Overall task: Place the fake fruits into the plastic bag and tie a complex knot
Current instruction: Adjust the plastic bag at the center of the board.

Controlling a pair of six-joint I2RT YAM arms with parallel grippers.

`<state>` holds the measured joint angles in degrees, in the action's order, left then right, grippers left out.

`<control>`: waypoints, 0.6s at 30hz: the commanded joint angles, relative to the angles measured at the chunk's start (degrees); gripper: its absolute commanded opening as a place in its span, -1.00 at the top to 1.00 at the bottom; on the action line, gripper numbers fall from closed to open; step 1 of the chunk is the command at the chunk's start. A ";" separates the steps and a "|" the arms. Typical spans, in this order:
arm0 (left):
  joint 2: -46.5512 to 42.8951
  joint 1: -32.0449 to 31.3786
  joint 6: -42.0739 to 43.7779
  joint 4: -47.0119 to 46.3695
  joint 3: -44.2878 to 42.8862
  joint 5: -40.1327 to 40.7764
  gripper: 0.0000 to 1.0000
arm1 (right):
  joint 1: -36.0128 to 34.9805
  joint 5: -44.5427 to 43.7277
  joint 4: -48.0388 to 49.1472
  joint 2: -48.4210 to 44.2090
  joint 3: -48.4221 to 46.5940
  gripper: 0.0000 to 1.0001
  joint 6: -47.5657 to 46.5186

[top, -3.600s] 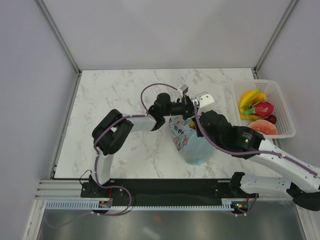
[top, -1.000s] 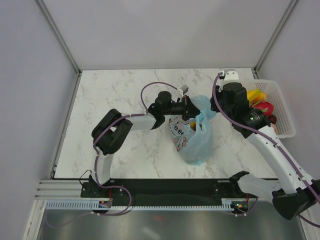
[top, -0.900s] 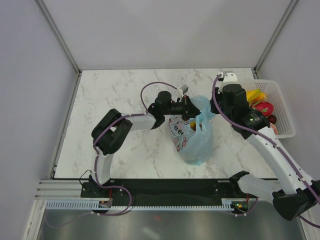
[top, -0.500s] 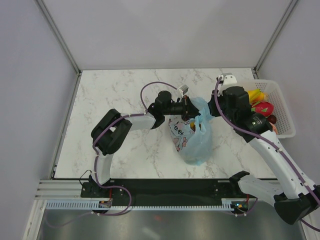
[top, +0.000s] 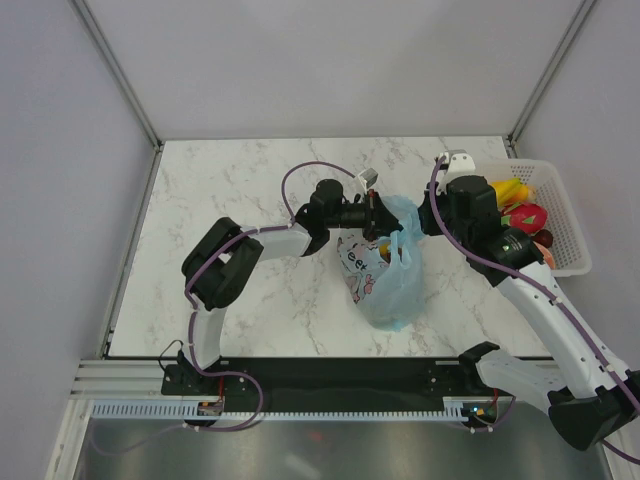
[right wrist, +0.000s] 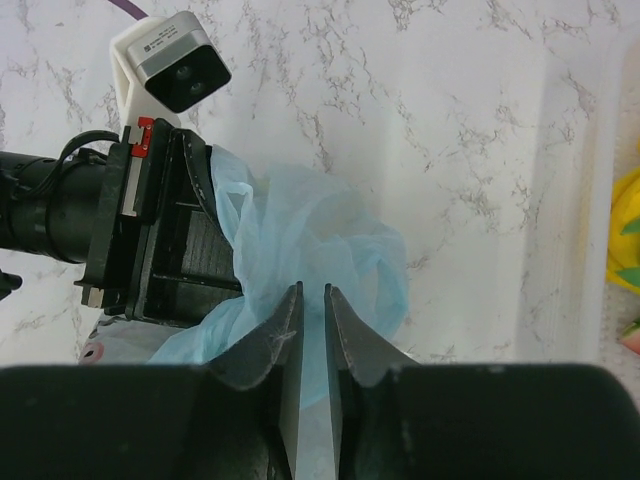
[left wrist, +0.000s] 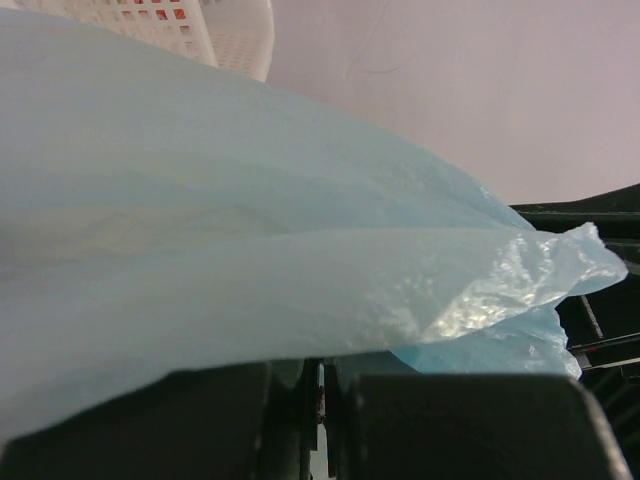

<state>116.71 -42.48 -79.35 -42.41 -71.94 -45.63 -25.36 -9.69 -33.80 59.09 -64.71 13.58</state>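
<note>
Back from the basket [top: 545, 165] at the table's [top: 230, 200] right edge, the right gripper [right wrist: 312, 290] narrows over the plastic bag [top: 392, 285], hold unclear, while the left gripper [top: 372, 213] clamps it: the fake fruits [top: 522, 213] wait.

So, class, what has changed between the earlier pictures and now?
The right gripper swung away from over the bag toward the basket, then eased back to the bag's loose handle. The left gripper stayed shut on the bag's rim; bag and basket stayed put.

The plastic bag [left wrist: 250, 250] is thin, glossy, translucent film (crinkled at its edge); the table [top: 230, 180] is smooth, marble-patterned.
</note>
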 commanded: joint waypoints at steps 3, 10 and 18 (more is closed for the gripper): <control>-3.41 -0.15 1.66 -0.21 -3.12 -2.71 0.95 | 0.40 1.78 2.60 -0.64 1.25 0.64 2.32; -5.35 -0.68 1.83 1.54 -3.73 -3.50 0.95 | 0.40 1.78 2.78 -1.17 1.07 0.66 2.32; -3.59 -2.52 1.13 2.77 -6.98 -4.65 0.96 | 0.49 3.71 3.22 -1.35 0.02 0.68 2.68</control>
<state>115.11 -43.79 -79.35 -40.05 -75.70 -48.40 -25.08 -7.57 -32.91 58.70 -63.33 15.31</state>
